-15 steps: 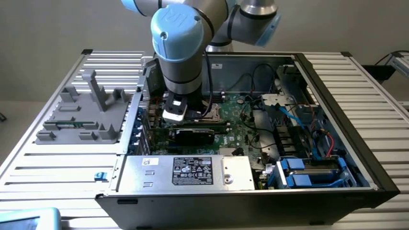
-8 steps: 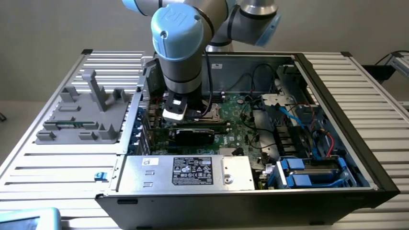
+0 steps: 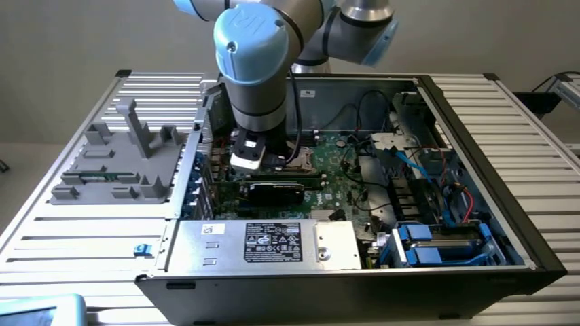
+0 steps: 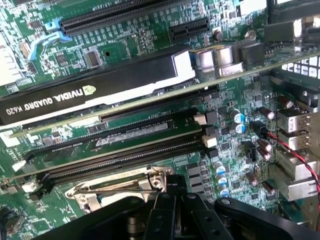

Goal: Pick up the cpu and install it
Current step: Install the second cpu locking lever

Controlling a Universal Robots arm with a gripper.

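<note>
Nearest me in the exterior view, at six o'clock of the open computer case (image 3: 530,261), sits the silver power supply (image 3: 272,242) with its black label, and at about four o'clock the blue-tabbed drive bays (image 3: 426,248). Moving inward, the black graphics card (image 3: 276,190) lies across the green motherboard (image 3: 349,180) near the case's centre, and my arm (image 3: 254,68) comes straight down just beyond it, at about eleven o'clock of that card. On the wrist view the pincer (image 4: 170,196) is pressed together, its black fingers (image 4: 161,212) meeting with nothing I can make out between them. The tips hang just above the hinged metal frame of the processor socket (image 4: 120,182), close to its edge; whether they touch it I cannot tell. I cannot tell where the cpu lies relative to the pincer: the frame and the fingers cover that spot. Past the socket run two long black memory slots, the farther one carrying a memory stick (image 4: 125,135), and beyond that stands the card marked NVIDIA Quadro K620. Farther out, at nine o'clock of the case in the exterior view, a grey parts fixture (image 3: 118,163) rests on the slatted table (image 3: 517,129).
</note>
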